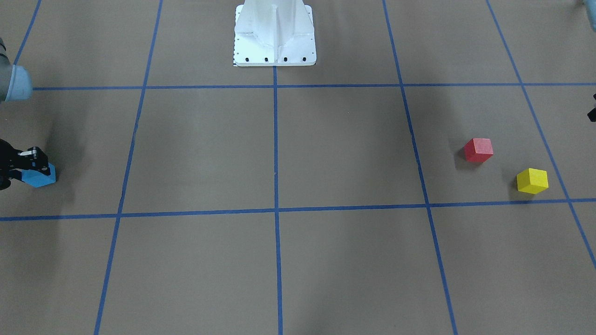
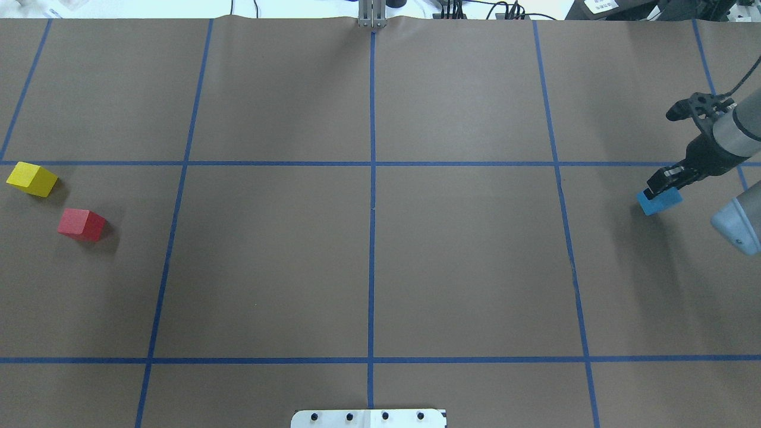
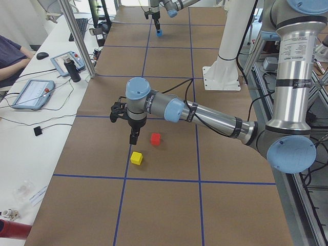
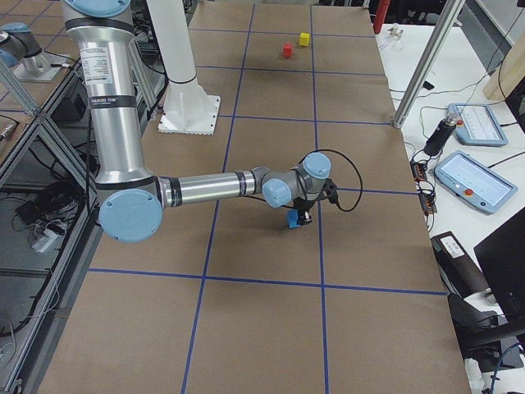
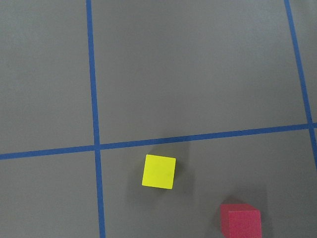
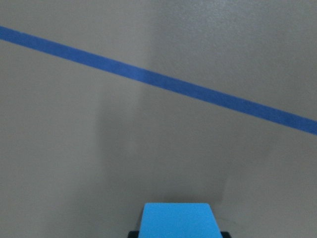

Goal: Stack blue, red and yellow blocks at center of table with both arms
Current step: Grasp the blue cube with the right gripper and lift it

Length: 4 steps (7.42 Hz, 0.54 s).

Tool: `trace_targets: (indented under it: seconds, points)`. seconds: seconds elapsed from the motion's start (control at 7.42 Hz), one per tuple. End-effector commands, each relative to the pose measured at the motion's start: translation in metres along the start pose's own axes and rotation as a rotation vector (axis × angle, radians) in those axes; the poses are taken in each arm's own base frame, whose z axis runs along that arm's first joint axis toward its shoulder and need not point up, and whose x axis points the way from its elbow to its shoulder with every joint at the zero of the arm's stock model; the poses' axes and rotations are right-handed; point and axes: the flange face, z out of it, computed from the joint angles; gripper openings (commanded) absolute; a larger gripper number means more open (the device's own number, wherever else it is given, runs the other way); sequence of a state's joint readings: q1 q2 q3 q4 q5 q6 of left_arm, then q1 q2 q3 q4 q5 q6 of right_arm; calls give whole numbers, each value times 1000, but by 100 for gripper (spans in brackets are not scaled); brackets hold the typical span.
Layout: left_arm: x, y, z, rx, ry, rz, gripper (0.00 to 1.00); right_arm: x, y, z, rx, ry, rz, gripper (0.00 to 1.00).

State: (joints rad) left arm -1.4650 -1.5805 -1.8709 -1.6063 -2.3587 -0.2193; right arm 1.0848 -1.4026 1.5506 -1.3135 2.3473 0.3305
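Right pincer [image 2: 659, 189] grips blue block [image 2: 662, 203] — corners askew to grid [image 2: 464, 163].

Btm centre: blue block [image 6: 181, 220]; blue tape line [image 6: 158, 82] runs diag across grey worktop [image 6: 74, 148], well above it.

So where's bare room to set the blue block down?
The two middle squares flanking the centre tape line are bare. Crowded at the robot's left end: red block near yellow block. Right gripper holds the blue block.

Matt brown paper table cover [image 2: 464, 267]; blue block [image 2: 661, 203] matt, smooth.
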Motion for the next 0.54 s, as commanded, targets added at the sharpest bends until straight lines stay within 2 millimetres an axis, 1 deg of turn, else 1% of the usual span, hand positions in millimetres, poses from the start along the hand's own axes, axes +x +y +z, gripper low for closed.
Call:
trace_targets:
  seconds: [0.0, 0.13, 0.27, 0.4]
  points:
    - [0, 0, 0, -1, 2, 0, 100, -128, -106, -61, -47, -4, 12, 0]
    - [0, 0, 0, 0, 2, 1, 100, -179, -127, -67, -67, 13, 23, 0]
    - [-1, 1, 1, -2, 2, -1, 100, -239, -154, -59, -66, 18, 122, 0]
    - [-3, 1, 3, -6, 1, -6, 100, -320, -182, -49, -75, 22, 168, 0]
